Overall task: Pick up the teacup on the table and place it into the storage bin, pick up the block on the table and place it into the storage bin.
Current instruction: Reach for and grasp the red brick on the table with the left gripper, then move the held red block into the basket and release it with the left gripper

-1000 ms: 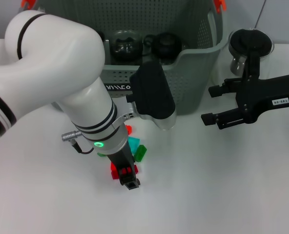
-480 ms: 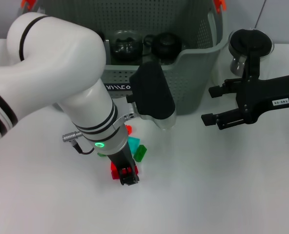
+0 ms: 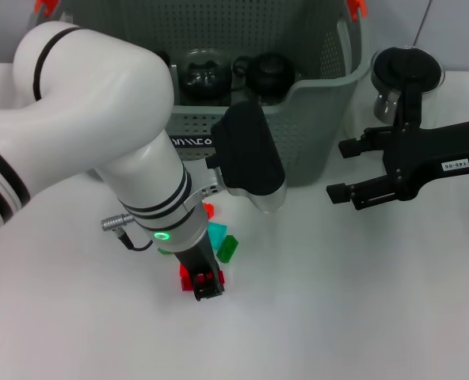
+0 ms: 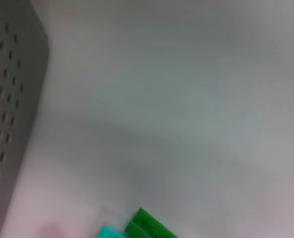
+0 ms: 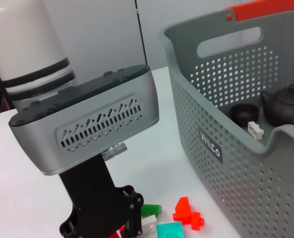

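Left gripper point(image 3: 207, 289) down on red block point(image 3: 188, 277), jaw state unclear; crowded blocks risk slip. Right gripper point(image 3: 353, 170) open, idle beside bin point(image 3: 322, 103).

The head camera is looking forward and down from above, taking in the white table point(image 3: 353, 317), the storage bin point(image 3: 314, 103) at the far side and both arms; the left wrist camera is sitting very close above the table, catching only a strip of bin wall point(image 4: 10, 124), a green block point(image 4: 149, 228) and a corner of a cyan block; the right wrist camera is facing leftward across the table, sharing the bin point(image 5: 226, 163), the blocks point(image 5: 186, 212) and the left arm's wrist housing point(image 5: 87, 126) with the head view.
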{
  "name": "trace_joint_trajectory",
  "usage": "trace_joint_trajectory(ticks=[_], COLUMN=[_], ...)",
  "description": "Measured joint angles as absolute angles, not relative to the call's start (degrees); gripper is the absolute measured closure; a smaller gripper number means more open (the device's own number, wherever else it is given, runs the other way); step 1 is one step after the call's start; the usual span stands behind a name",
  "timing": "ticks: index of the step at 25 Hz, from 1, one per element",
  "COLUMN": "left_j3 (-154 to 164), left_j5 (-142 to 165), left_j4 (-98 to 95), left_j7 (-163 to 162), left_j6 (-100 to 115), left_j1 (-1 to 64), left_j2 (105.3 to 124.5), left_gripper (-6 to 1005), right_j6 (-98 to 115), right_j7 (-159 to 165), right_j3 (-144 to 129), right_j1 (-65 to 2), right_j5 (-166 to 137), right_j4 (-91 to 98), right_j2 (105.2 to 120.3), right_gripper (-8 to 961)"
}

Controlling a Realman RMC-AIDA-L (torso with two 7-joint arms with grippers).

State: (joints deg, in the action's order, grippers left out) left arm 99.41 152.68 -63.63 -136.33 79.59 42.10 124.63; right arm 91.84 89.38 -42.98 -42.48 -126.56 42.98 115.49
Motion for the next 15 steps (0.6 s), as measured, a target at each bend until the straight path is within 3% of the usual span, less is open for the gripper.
trace_joint_trajectory(ticks=[15], left_j3=[99.4], left_j5=[152.8], left_j4=[-63.1], left_j7=[-137.1], left_j6=[79.6], left_j1=[42.8], left_j2=[124.63], left_gripper=[802], right_j6=[91.9], right_j7=[89.4], right_j3=[-43.0], right_j1=[-42.4], right_j5=[-125.2], right_j4=[43.1], right_j2=[115.32], right_gripper=[38])
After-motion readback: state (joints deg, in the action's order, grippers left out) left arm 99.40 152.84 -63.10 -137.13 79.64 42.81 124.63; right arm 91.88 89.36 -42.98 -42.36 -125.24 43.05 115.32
